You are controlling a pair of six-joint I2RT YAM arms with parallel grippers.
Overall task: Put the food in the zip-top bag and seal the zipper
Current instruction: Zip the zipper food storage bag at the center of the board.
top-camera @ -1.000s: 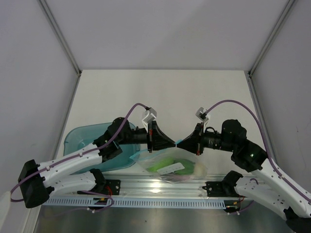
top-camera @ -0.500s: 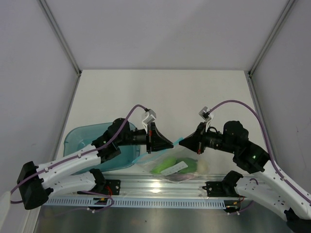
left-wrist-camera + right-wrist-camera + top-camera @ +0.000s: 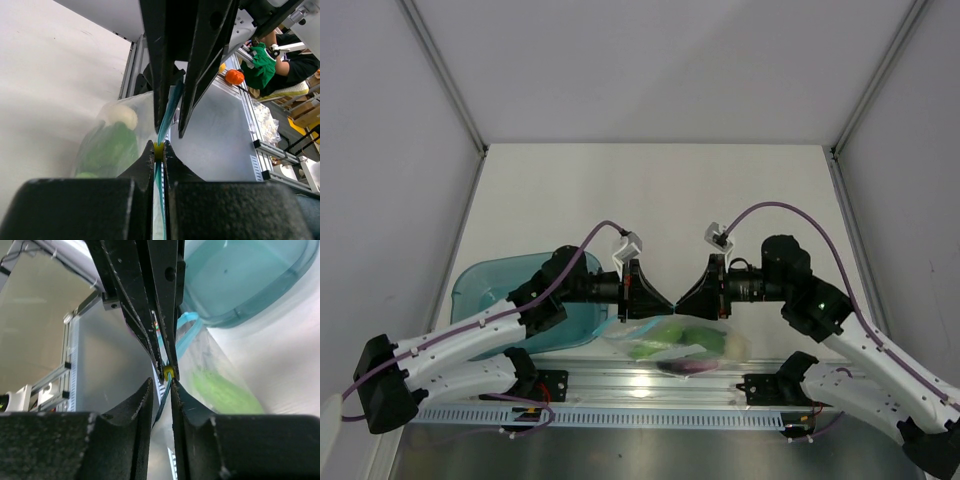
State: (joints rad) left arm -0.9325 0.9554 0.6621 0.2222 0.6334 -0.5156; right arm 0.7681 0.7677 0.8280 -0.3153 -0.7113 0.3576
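The bag (image 3: 692,338) sits at the near edge of the table (image 3: 650,190), just beyond the metal rail (image 3: 650,385) that runs between the two arm bases and just to the right of the teal tray (image 3: 480,285). Its body slumps on the surface, while the blue strip (image 3: 170,107) along its mouth is held up at the top, where both claws meet tip to tip. Through the clear plastic a long green vegetable (image 3: 658,340) shows in the middle, a pale round piece (image 3: 735,343) lies at the right end, and a purple eggplant (image 3: 685,367) rests along the nearest edge. The left claw (image 3: 665,300) reaches in from the left over the corner of the tray. In its own wrist view its fingers are pressed together on the blue strip, which runs straight out between the tips, so it has a firm pinch on the mouth of the bag. The right claw (image 3: 686,298) comes in from the right and faces it. Its fingers stand slightly apart with the same strip passing between them, and a thin gap shows on either side in both wrist views, so it straddles the strip rather than clamping it. From the left wrist view the bag hangs below and to the left of the strip, the green vegetable and the pale piece bulging against the plastic. From the right wrist view the tray lies beyond the left claw, close behind the bag.
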